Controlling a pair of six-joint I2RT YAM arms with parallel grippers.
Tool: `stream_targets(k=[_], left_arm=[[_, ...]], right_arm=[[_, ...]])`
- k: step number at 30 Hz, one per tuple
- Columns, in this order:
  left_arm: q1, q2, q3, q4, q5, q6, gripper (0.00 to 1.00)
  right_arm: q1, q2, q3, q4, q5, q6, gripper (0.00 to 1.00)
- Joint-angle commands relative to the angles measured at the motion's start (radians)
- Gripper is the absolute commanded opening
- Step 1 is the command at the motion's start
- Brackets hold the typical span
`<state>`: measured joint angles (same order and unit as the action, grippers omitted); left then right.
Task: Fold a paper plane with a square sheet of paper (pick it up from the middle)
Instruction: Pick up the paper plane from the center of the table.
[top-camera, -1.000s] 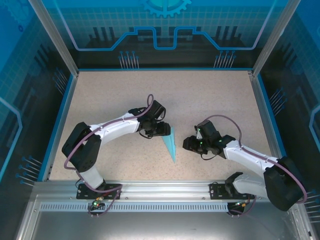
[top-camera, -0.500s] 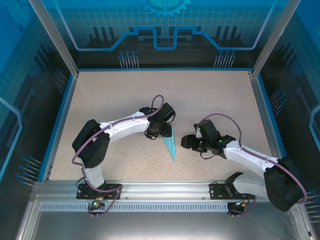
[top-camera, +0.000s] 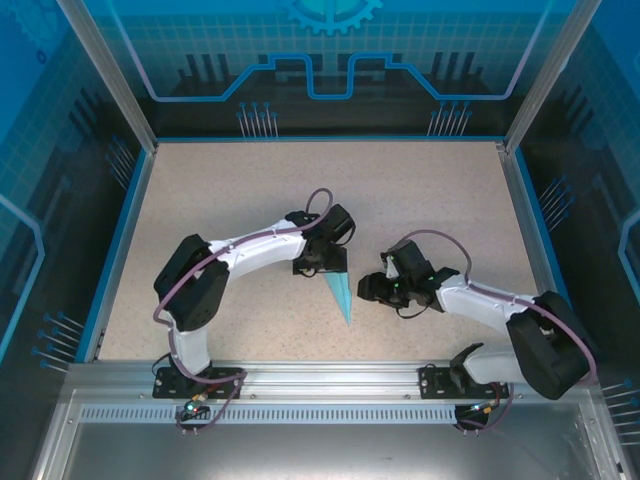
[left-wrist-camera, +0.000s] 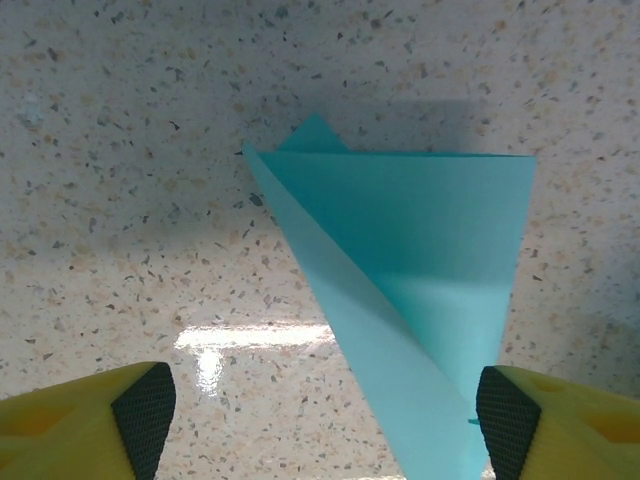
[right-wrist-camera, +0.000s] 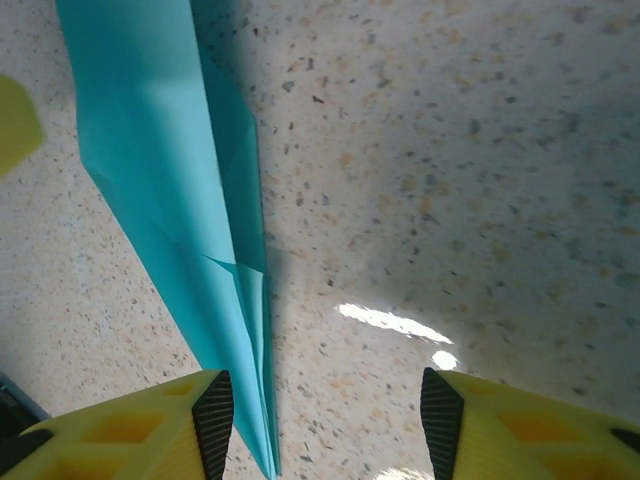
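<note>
The light-blue sheet of paper lies on the speckled table as a slim pointed paper plane (top-camera: 341, 292), its tip towards the near edge. My left gripper (top-camera: 322, 264) hovers over the wide back end, open. In the left wrist view the plane (left-wrist-camera: 420, 260) runs between the pads (left-wrist-camera: 145, 415), close to the right one, with nothing clamped. From the right, my right gripper (top-camera: 368, 288) faces the plane, open. In the right wrist view the plane (right-wrist-camera: 160, 180) passes just inside the left pad (right-wrist-camera: 213, 420). Bare table fills the rest of the gap.
The beige speckled tabletop (top-camera: 420, 190) is bounded by a blue rim (top-camera: 128, 220) and metal frame posts (top-camera: 545, 70). An aluminium rail (top-camera: 320, 375) with both arm bases runs along the near edge.
The left gripper has stayed over the plane's wide end and its jaws have opened wider. The right gripper has edged left towards the plane. The plane has stayed put.
</note>
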<state>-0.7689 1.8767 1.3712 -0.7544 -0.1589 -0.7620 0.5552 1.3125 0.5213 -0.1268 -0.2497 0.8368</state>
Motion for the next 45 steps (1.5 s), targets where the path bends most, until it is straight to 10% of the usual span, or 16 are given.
stream_targets(k=[1,10,18,45], left_arm=[[-0.001,0.031,0.021,0.001,0.042,-0.011,0.84],[0.037,0.016,-0.022,0.049,0.12,-0.047,0.66],[0.05,-0.068,-0.125,0.11,0.129,-0.036,0.3],[0.056,-0.095,-0.163,0.12,0.117,0.01,0.24]], right_arm=[[-0.016,0.03,0.048,0.05,-0.054,0.004,0.55],[-0.016,0.115,0.075,0.104,-0.078,0.012,0.54],[-0.008,0.165,0.099,0.172,-0.149,-0.006,0.53],[0.093,0.299,0.161,0.176,-0.194,-0.065,0.44]])
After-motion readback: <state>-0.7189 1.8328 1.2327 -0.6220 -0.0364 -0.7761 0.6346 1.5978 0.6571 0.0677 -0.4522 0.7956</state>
